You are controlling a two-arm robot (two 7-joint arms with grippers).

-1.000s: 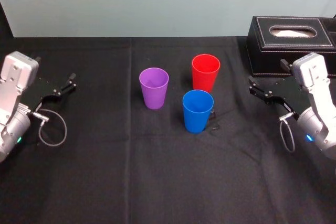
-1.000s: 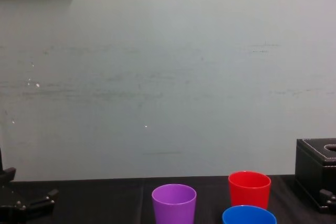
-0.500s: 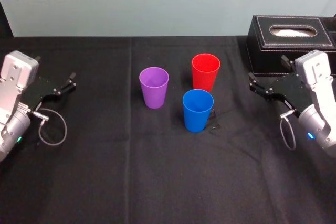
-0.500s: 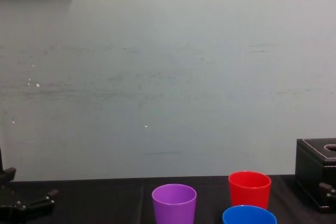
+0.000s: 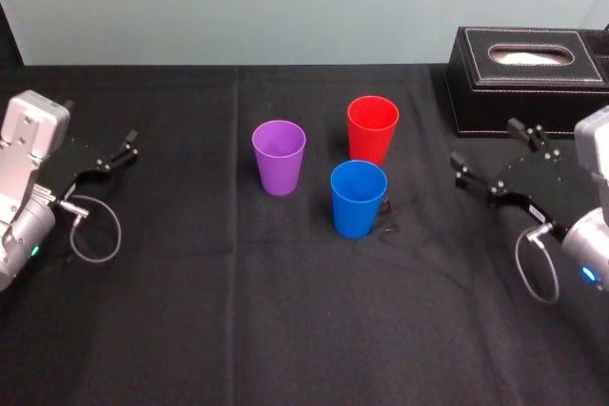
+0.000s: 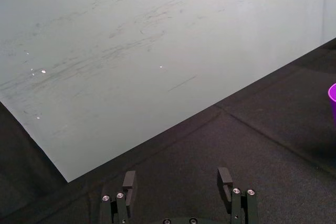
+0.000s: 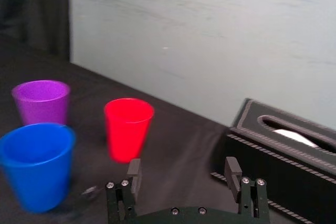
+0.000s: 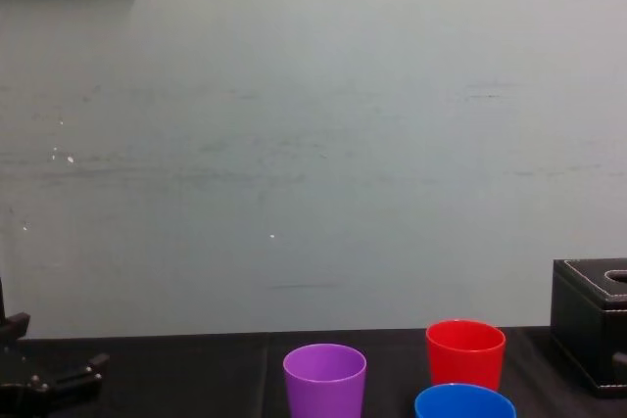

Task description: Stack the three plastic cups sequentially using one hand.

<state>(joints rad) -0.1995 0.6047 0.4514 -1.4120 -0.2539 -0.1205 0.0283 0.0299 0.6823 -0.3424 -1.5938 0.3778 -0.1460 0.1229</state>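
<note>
Three plastic cups stand upright and apart mid-table: purple (image 5: 279, 157) on the left, red (image 5: 372, 128) behind on the right, blue (image 5: 358, 199) nearest me. The right wrist view shows the purple cup (image 7: 41, 100), the red cup (image 7: 127, 128) and the blue cup (image 7: 37, 163) ahead of my right gripper (image 7: 182, 170). That right gripper (image 5: 485, 145) hovers open to the right of the cups, holding nothing. My left gripper (image 5: 122, 151) rests open at the far left, well away from the cups, and its fingers (image 6: 128, 182) stand apart over bare cloth.
A black box with white stitching (image 5: 528, 78) stands at the back right, just behind my right gripper. A black cloth (image 5: 238, 311) covers the table, with free room in front of the cups. A pale wall (image 8: 313, 144) closes the back.
My right arm has drawn back to the right and a little nearer to me, its wrist turning. The cups and the left arm have not moved.
</note>
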